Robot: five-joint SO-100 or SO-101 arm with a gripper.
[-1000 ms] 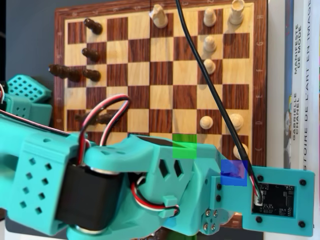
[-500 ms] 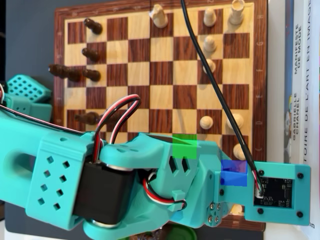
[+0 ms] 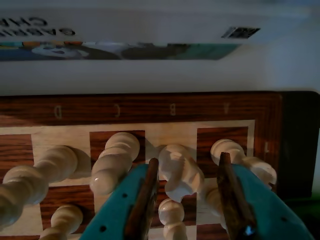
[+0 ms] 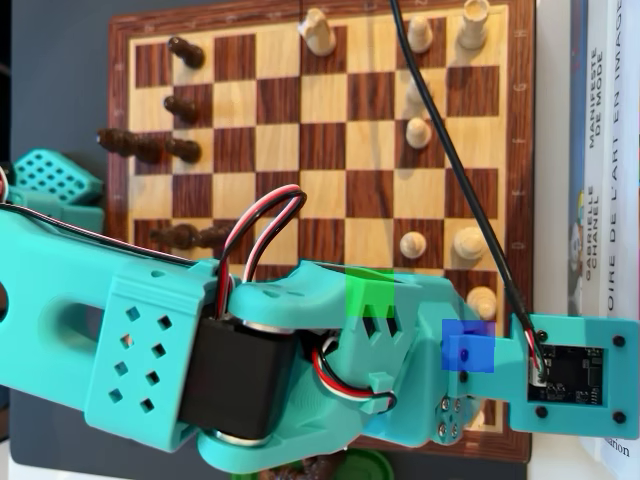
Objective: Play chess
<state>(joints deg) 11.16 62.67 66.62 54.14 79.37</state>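
Seen in the wrist view: gripper (image 3: 186, 192) spread apart over the chessboard (image 3: 150, 107) edge, a white knight (image 3: 180, 172) standing between the fingers, nearer the left one, not clamped. Just beside the right finger, a white rook (image 3: 240, 160); left of the gripper, a white bishop (image 3: 114, 162).

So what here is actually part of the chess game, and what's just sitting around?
Part of the game:
chessboard
white pieces
dark pieces
white knight between the open gripper fingers

Just lying about:
books beside the board
green object at the bottom edge, unclear what
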